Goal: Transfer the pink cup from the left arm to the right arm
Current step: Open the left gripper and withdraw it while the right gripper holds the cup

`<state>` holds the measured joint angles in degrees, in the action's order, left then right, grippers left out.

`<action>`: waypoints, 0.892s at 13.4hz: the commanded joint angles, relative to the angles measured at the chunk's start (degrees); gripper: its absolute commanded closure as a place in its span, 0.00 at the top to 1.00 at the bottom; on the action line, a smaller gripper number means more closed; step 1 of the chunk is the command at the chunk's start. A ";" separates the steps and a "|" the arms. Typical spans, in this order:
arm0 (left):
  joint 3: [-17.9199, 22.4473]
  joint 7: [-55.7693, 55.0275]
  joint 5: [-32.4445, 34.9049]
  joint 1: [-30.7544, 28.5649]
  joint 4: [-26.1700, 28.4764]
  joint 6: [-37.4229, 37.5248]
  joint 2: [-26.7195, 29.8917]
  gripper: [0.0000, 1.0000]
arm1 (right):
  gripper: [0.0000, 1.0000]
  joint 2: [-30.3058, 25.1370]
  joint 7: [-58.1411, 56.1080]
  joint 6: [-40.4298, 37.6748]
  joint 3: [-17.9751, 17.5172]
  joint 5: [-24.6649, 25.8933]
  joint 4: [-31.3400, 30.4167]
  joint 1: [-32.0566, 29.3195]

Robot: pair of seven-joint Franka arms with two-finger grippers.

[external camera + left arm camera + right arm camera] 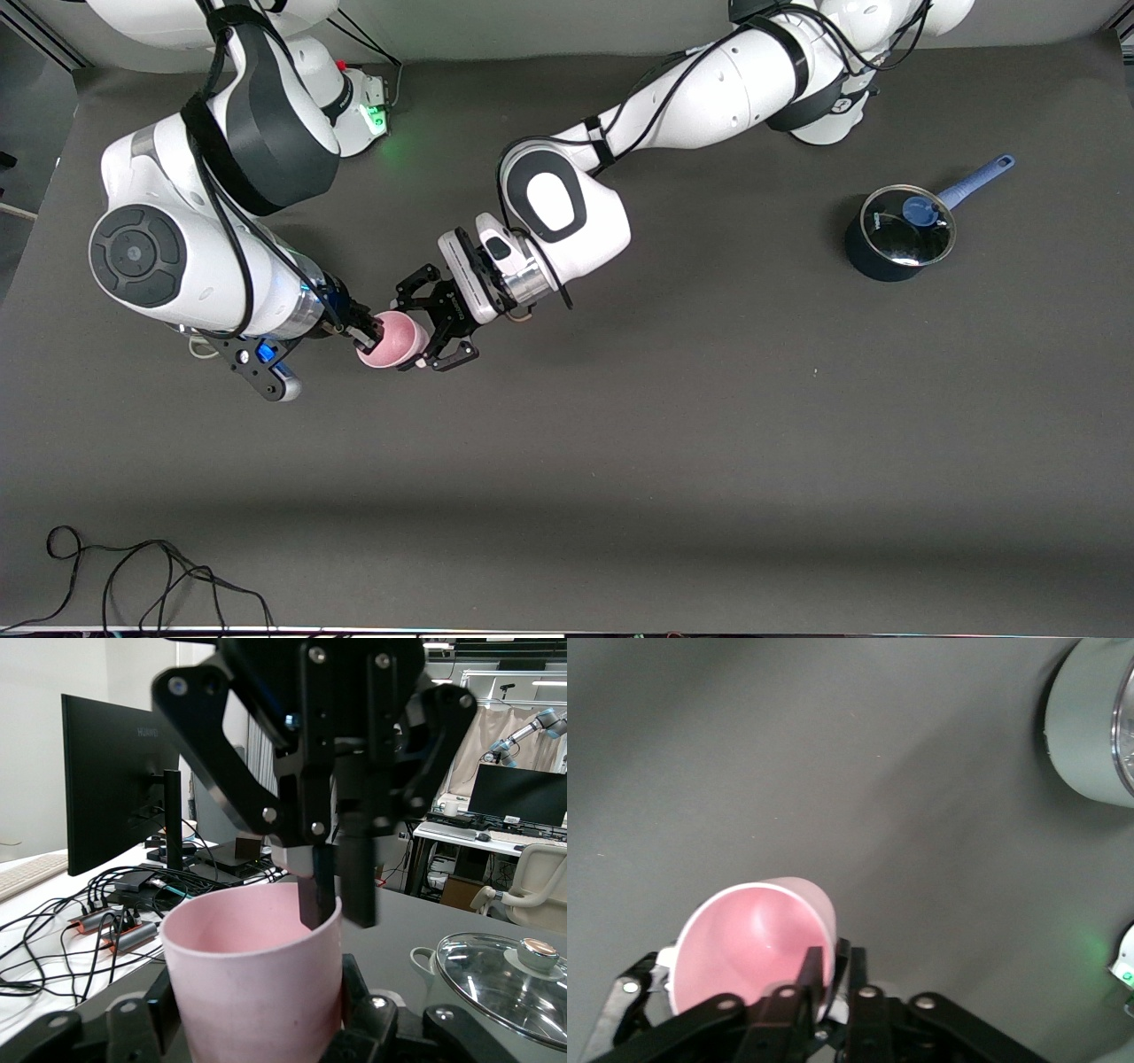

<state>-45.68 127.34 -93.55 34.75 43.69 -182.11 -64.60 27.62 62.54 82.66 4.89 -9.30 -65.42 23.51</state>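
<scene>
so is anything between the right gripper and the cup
Nothing visible. The right gripper is closing on the rim of the cup, one finger inside and one outside, while the left gripper holds its body, open around it.

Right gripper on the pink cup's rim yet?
Not quite, the right gripper is still closing on the pink cup rim, one finger inside and one outside.

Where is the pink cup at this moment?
The pink cup is held above the table toward the right arm's end, between the left gripper around its body and the right gripper closing on its rim.
</scene>
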 commanded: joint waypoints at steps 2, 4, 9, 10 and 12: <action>0.94 -0.86 -0.50 0.76 -0.62 -0.88 0.62 0.00 | 0.00 -0.20 1.36 0.13 0.64 -1.25 -0.14 0.57; 0.94 -0.95 -0.50 0.76 -0.62 -0.88 0.62 0.00 | 0.00 -0.20 1.36 0.13 0.64 -1.25 -0.06 0.57; 2.88 -1.13 0.12 0.76 -0.10 -1.31 1.06 1.00 | 0.00 -0.20 1.09 0.39 0.82 -0.72 0.38 0.49; 3.23 -1.13 0.20 0.67 -0.01 -1.49 1.15 1.00 | 0.00 -0.20 1.09 1.44 0.91 -0.55 0.47 0.49; 3.41 -1.22 1.95 -0.03 1.39 -1.49 2.90 1.00 | 0.00 -0.20 0.48 3.98 1.26 1.37 0.56 0.22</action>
<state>-43.45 127.30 -92.82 34.78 43.59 -182.37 -64.31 27.66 63.60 85.02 5.31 -9.20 -65.24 23.55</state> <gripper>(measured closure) 0.000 0.974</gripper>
